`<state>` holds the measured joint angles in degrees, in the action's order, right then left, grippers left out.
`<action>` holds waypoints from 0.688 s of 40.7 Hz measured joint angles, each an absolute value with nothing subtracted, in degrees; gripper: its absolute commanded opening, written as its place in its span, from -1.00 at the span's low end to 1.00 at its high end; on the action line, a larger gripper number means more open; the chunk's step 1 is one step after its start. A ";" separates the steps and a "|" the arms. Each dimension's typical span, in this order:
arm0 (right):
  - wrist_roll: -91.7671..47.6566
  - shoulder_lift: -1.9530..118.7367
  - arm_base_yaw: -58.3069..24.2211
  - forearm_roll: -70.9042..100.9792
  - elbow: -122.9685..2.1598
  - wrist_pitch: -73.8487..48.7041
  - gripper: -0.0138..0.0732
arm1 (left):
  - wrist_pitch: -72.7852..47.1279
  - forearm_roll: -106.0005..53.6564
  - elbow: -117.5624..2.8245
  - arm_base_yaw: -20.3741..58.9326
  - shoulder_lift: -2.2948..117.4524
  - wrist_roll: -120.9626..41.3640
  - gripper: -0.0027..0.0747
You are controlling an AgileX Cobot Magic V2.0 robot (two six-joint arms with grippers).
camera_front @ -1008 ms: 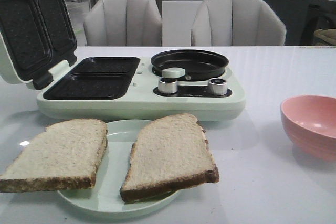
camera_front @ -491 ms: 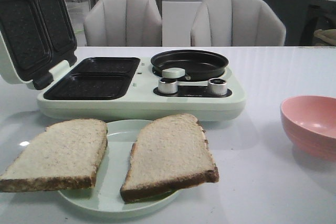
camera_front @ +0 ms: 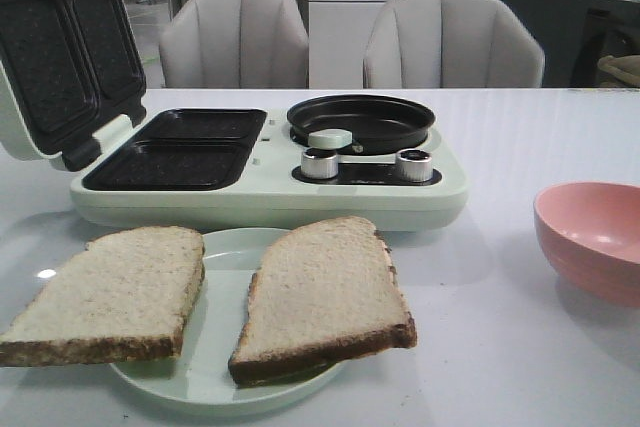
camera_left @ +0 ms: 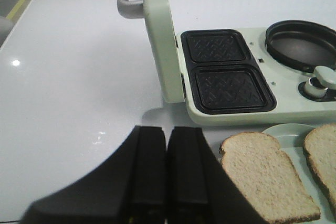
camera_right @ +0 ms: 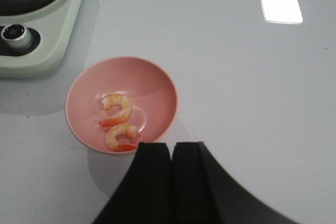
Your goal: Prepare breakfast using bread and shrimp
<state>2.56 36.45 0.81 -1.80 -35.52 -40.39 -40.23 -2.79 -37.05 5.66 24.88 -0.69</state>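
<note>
Two slices of bread lie on a pale green plate (camera_front: 228, 252) at the table's front: the left slice (camera_front: 110, 292) (camera_left: 268, 179) and the right slice (camera_front: 325, 292) (camera_left: 324, 153). Two curled pink-orange shrimp (camera_right: 116, 108) (camera_right: 119, 137) rest in the pink bowl (camera_right: 149, 85) (camera_front: 592, 237) on the right. My left gripper (camera_left: 167, 129) is shut and empty, above the table beside the left slice. My right gripper (camera_right: 171, 145) is shut and empty, well above the bowl's rim. Neither gripper shows in the front view.
A pale green breakfast maker (camera_front: 270, 192) stands behind the plate, its lid (camera_front: 60, 57) raised, with two dark sandwich plates (camera_front: 185, 147), a round black pan (camera_front: 362, 122) and two knobs (camera_front: 320, 163). Two grey chairs (camera_front: 235, 39) stand behind the table.
</note>
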 measured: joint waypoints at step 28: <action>2.66 37.67 0.81 0.45 -35.52 -39.82 0.55 | -39.14 -2.79 -32.83 11.10 25.44 -5.94 0.57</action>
